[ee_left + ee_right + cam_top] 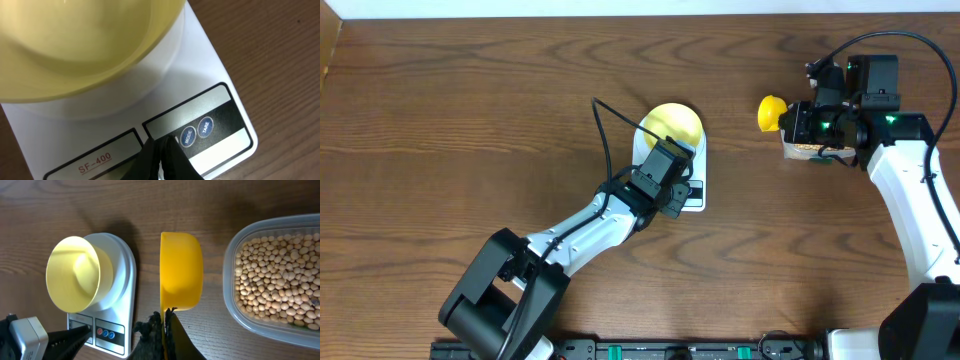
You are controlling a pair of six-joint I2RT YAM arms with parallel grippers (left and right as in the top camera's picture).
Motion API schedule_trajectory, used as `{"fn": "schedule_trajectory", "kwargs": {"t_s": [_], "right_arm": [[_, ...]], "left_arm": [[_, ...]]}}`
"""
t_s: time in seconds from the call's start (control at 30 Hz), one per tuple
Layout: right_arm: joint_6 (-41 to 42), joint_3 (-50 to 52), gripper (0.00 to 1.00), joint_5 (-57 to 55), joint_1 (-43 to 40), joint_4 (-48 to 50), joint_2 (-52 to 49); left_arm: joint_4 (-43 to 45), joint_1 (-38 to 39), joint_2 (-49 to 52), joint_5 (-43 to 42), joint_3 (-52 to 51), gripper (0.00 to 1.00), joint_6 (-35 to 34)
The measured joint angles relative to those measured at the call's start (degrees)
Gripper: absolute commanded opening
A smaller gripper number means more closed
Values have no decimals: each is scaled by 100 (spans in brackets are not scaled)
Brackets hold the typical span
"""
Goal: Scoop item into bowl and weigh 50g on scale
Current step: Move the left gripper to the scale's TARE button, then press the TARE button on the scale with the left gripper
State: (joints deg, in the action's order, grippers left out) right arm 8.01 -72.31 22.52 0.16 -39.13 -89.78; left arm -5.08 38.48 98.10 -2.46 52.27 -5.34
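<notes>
**A:** The left gripper (160,145) is down at the front of the scale (125,265), fingers pressed together into one black point. That point sits just beside the MODE button (186,136), and the TARE button (205,127) is one step further along.

**B:** There's your first hazard. If it lands on MODE instead of TARE, I'd expect the units to change and the bowl's weight to go unzeroed. Is it touching the panel?

**A:** Can't tell from here. The bowl (75,275) sits on the scale platform and looks empty. All the beans (280,275) I can see are over in the clear tub (229,265).

**B:** What about the right side?

**A:** The right gripper (165,316) is pinching the handle of the yellow scoop (182,270). The scoop hangs between scale and tub, turned on its side with the mouth facing the bowl. No beans show in it.

**B:** Loaded at that tilt, they'd roll straight onto the table (200,205). It needs levelling first.

**A:** I'd also watch the crowding, because the left arm lies right across the scale.

**B:** Agreed. A scoop coming in could clip the left arm or the bowl's rim and shift the bowl. And one heavy pour would likely overshoot fifty grams.
</notes>
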Motion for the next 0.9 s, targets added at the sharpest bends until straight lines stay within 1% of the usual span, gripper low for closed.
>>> {"fn": "schedule_trajectory", "kwargs": {"t_s": [0.2, 0.5, 0.9], "right_arm": [[0, 0, 1, 0, 0, 0, 0], [0, 0, 1, -2, 0, 0, 0], [0, 0, 1, -2, 0, 2, 0]], "left_arm": [[-4, 0, 0, -20, 0, 8, 264], [37, 0, 275, -22, 0, 8, 350], [92, 63, 275, -20, 0, 8, 389]]}}
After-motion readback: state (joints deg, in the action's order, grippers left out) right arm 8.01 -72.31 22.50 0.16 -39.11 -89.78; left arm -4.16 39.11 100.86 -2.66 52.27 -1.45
